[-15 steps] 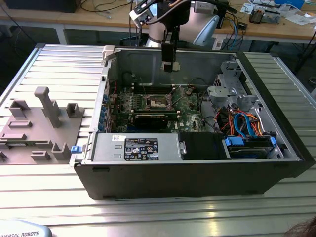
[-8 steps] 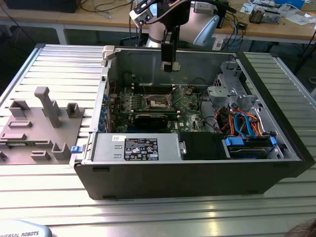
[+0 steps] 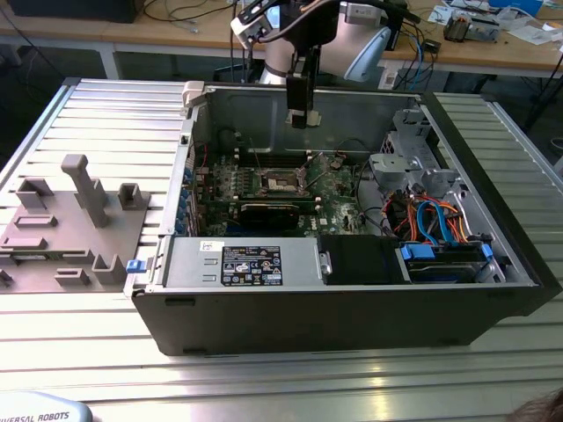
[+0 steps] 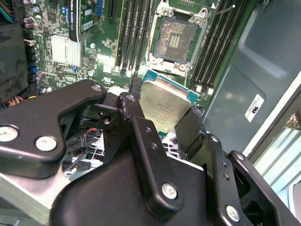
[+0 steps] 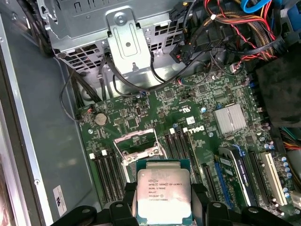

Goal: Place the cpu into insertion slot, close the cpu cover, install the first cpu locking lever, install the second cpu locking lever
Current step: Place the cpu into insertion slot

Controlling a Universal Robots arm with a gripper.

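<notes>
My gripper (image 3: 300, 119) hangs inside the open computer case, above the green board and clear of it. It is shut on the cpu (image 4: 164, 107), a square chip with a silver-grey top, clamped by two opposite edges between black fingers (image 4: 134, 113). The first wrist view has the cpu (image 5: 163, 190) in the same grip, a short way off the insertion slot (image 5: 138, 145). The insertion slot (image 4: 178, 40) lies open with its contact field bare inside a silvery rim; it is also in the exterior view (image 3: 283, 182). I cannot tell the cpu cover from that rim.
Black memory slots (image 4: 221, 47) flank the socket on both sides. A finned heatsink (image 5: 229, 117), a metal drive cage (image 5: 127, 42) and bundles of coloured cables (image 3: 431, 215) crowd the case. A grey fixture plate (image 3: 66, 229) sits at the exterior view's left.
</notes>
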